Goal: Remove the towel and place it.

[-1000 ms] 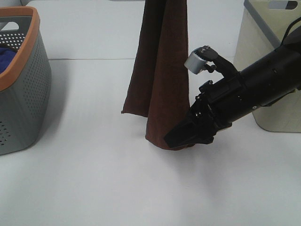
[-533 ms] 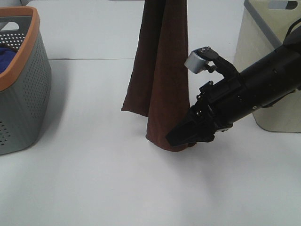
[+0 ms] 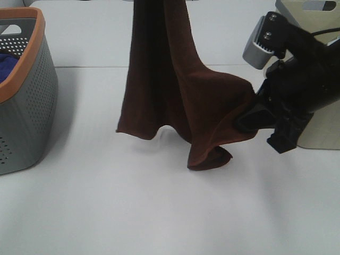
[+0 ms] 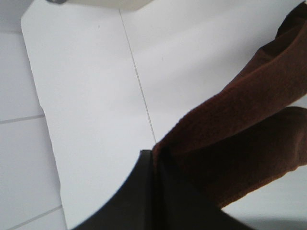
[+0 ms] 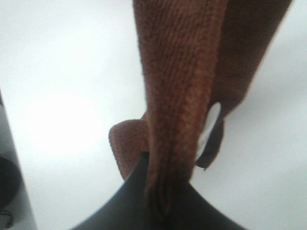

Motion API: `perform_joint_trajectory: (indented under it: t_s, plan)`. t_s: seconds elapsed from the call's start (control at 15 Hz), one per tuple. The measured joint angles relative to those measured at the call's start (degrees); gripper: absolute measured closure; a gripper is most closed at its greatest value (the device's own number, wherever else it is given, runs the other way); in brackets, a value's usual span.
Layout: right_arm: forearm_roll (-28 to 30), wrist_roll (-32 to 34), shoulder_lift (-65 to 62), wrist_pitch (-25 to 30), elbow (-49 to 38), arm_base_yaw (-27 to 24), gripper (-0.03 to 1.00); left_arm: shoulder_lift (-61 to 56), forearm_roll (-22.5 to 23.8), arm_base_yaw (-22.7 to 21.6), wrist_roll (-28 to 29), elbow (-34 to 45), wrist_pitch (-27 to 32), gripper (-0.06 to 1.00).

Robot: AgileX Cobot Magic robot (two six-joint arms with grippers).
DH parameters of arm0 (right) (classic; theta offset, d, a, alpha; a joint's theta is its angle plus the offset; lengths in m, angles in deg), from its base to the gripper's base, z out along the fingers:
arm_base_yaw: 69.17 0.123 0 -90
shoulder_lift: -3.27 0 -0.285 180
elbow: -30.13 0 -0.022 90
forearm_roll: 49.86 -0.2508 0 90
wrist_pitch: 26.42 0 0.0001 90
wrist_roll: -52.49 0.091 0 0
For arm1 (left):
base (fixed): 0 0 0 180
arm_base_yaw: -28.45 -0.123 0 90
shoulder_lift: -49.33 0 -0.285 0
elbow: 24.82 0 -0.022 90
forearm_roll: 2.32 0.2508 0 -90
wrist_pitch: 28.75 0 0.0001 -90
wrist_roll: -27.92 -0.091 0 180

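Towel point(image 3: 170, 95), brown nubby terry, hangs in soft folds from top centre down to the smooth white counter point(image 3: 106, 212); left claw point(image 4: 153, 167) and right claw point(image 3: 252, 111) each pinch its edge.

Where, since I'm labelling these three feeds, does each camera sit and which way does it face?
Exterior high: mounted high, looking down on the white table, grey perforated orange-rimmed basket, cream plastic bin and hanging dark brown terry towel; shows the right gripper and right arm.
Left wrist: on the left arm, facing past the left gripper, shut on the towel, to the table.
Right wrist: on the right arm, facing past the right gripper, shut on the towel.
Shared: all three show towel and table.
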Motion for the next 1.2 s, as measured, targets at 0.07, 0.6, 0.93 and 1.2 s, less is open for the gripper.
perform_joint_trajectory:
  t_s: [0.07, 0.6, 0.93, 1.2]
  plan:
    - [3.55, 1.2, -1.32, -1.95, 0.0, 0.0, 0.94, 0.4, 1.2, -0.06, 5.04, 0.0, 0.17, 0.94]
    - [21.72, 0.17, 4.3, -12.43, 14.21, 0.0, 0.94, 4.64, 14.44, -0.52, 34.89, 0.0, -5.04, 0.94]
    - [31.4, -12.2, 17.07, -23.26, 26.76, 0.0, 0.94, 9.34, 18.74, -9.34, 48.36, 0.0, -25.04, 0.94]
    - [32.77, -17.65, 29.56, -37.7, 37.82, 0.0, 0.94, 14.95, 18.79, -14.27, 48.87, 0.0, -42.69, 0.94]
